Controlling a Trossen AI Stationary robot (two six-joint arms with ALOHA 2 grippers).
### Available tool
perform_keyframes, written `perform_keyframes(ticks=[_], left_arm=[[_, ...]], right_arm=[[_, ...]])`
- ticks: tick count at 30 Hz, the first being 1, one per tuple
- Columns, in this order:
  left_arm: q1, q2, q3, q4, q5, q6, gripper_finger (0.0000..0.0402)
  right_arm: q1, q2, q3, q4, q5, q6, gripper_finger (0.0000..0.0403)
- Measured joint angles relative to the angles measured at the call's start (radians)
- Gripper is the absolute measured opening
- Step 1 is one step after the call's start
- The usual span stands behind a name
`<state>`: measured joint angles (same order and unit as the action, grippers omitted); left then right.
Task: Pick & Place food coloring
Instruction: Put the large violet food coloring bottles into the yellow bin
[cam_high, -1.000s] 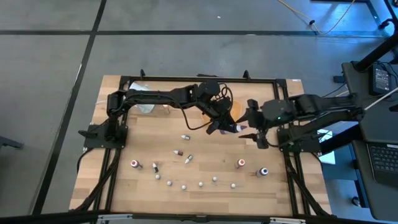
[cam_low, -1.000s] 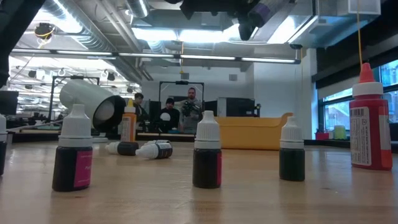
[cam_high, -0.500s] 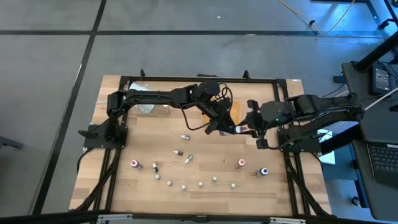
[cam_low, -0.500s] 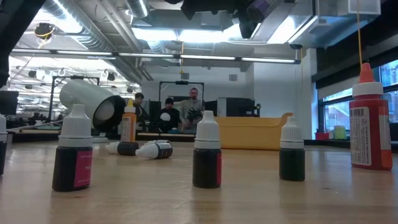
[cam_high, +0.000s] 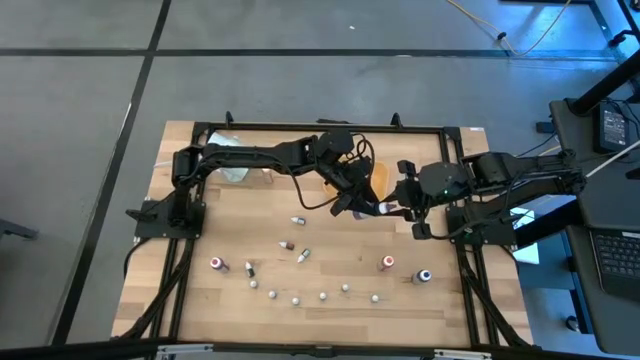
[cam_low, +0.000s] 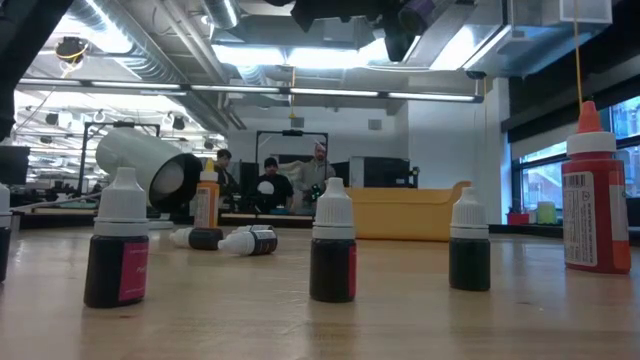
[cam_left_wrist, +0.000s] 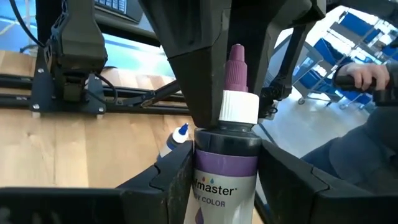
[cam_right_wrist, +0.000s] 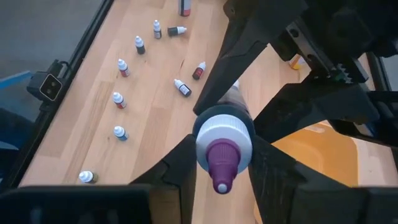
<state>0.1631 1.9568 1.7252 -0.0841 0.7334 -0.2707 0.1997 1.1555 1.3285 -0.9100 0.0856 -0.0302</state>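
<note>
A purple food coloring bottle (cam_high: 381, 208) with a white cap and purple tip hangs in the air over the table's middle right, between my two grippers. My left gripper (cam_high: 362, 205) is shut on its body (cam_left_wrist: 227, 174). My right gripper (cam_high: 398, 207) faces it from the right and is shut on the cap end (cam_right_wrist: 224, 140). Several other small bottles stand or lie on the wood, among them a red-capped one (cam_high: 387, 263), a blue-capped one (cam_high: 424, 275) and a curved row (cam_high: 296, 298) near the front edge. My left gripper has the bottle's labelled body (cam_left_wrist: 205, 186) between its two fingers (cam_left_wrist: 177, 183), coming from the table's left, with the bottle lying along them. The cap end sticks out past the fingertips, clear of the table. My right gripper pinches the white cap (cam_right_wrist: 208, 134) between its two fingers (cam_right_wrist: 180, 162), slanting down from the table's right. The purple tip (cam_right_wrist: 221, 168) points back between the fingers toward its wrist.
An orange tray (cam_high: 378, 178) lies just behind the two grippers. A large white cylinder (cam_low: 140, 160) lies at the far left. A tall red bottle (cam_low: 595, 195) stands near the low camera. People stand in the room behind the table.
My right gripper has closed its fingers on the cap end of the bottle in my left gripper. The bottle and my left gripper have stayed where they were.
</note>
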Motion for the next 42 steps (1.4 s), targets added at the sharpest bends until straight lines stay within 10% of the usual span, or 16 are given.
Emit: perform_keyframes(ticks=[12, 22, 42], left_arm=[[0.083, -0.033, 0.002, -0.126, 0.051, 0.005, 0.0233], [0.156, -0.099, 0.002, -0.362, -0.293, 0.075, 0.0235], [0.138, -0.098, 0.001, -0.576, -0.461, 0.146, 0.0235]], right_arm=[[-0.003, 0.002, -0.003, -0.029, 0.000, 0.028, 0.0122], [-0.182, 0.058, -0.002, -0.083, 0.010, 0.092, 0.0122], [-0.542, 0.451, -0.002, -0.190, -0.061, -0.061, 0.0122]])
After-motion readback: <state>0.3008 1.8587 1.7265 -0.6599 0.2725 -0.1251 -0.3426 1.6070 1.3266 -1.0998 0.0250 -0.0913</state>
